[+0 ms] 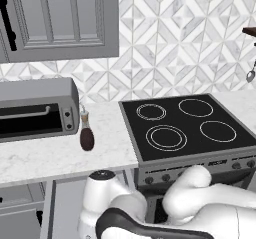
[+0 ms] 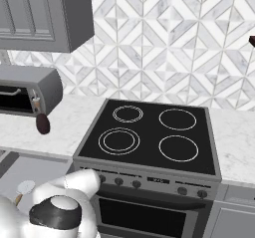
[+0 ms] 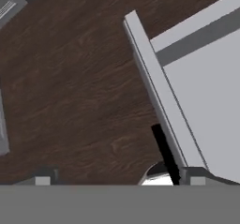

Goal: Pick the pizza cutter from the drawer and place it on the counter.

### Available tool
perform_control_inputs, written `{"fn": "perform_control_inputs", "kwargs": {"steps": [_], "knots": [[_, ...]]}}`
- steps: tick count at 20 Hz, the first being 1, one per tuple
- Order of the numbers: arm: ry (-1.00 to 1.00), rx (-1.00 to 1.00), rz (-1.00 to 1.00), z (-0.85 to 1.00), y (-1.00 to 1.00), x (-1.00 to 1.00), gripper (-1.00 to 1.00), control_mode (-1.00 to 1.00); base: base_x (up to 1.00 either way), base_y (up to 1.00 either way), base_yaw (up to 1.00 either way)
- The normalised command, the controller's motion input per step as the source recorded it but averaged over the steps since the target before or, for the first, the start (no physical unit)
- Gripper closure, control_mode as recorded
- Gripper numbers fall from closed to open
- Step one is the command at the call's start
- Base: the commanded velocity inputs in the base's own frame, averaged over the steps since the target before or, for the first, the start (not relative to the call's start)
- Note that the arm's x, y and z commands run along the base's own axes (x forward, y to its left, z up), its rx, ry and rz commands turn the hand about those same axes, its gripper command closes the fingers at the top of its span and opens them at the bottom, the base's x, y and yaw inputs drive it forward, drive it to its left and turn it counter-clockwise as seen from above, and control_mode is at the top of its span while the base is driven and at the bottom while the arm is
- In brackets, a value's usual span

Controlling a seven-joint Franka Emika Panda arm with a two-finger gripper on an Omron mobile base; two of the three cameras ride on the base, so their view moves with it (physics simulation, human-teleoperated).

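The marble surface (image 1: 55,153) runs along the tiled wall, with the black stovetop (image 1: 187,125) set into it. A grey toaster oven (image 1: 37,108) stands on the surface to the left, and a dark brown bottle (image 1: 87,133) stands just beside it.

Below the surface's edge the drawer (image 2: 30,170) is pulled open; in the hand view its front (image 3: 159,96) crosses above a dark wood floor (image 3: 70,87).

The cutter (image 2: 23,188) lies inside the drawer, its pale wheel beside the arm's white elbow.

The pincer (image 3: 119,181) hangs over the drawer's front, tips wide apart and empty.
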Motion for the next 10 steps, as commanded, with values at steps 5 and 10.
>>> {"fn": "perform_control_inputs", "kwargs": {"steps": [5, 10], "knots": [[-0.04, -0.07, -0.37, 0.51, -0.97, 0.0, -1.0, -1.0, 0.0, 0.0, 0.0], [0.06, -0.03, -0.25, 0.05, -0.53, 0.09, -1.0, -1.0, 0.0, 0.0, 0.0]]}}
